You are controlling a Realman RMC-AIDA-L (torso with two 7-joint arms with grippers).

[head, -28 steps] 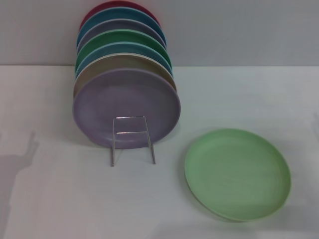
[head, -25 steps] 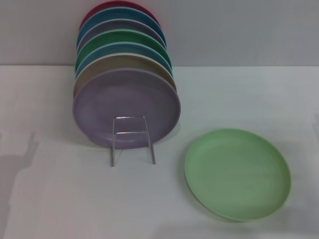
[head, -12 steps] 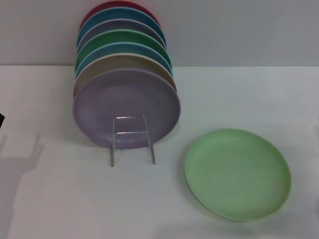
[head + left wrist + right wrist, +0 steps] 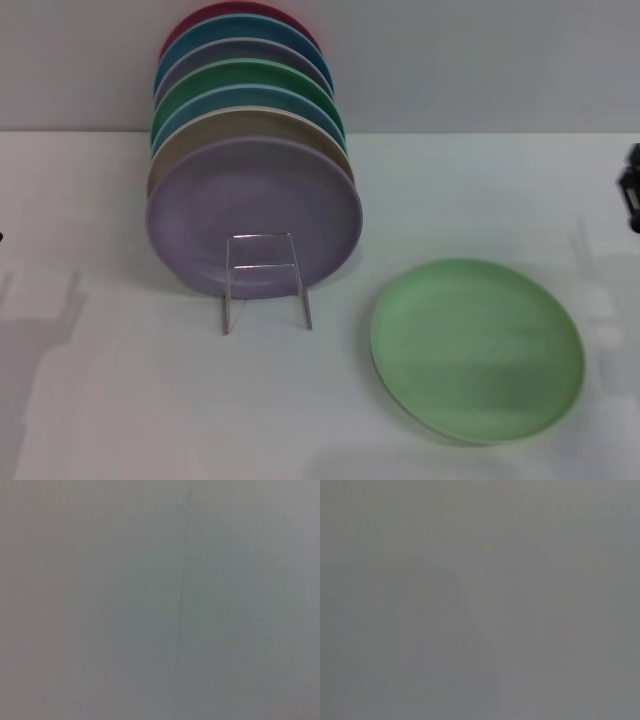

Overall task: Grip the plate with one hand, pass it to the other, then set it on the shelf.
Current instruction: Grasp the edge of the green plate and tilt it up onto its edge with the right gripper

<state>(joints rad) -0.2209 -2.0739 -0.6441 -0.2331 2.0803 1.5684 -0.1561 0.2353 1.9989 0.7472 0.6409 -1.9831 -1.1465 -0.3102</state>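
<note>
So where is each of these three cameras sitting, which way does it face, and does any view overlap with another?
Head view: from the robot's head, looking forward and down at the table, the plate and the shelf; only the right gripper shows, at the right edge.
Left wrist view: on the left arm, facing a plain grey surface; no body visible.
Right wrist view: on the right arm, likewise blank grey.
Shared: nothing recognisable; the two wrist views look alike.
</note>
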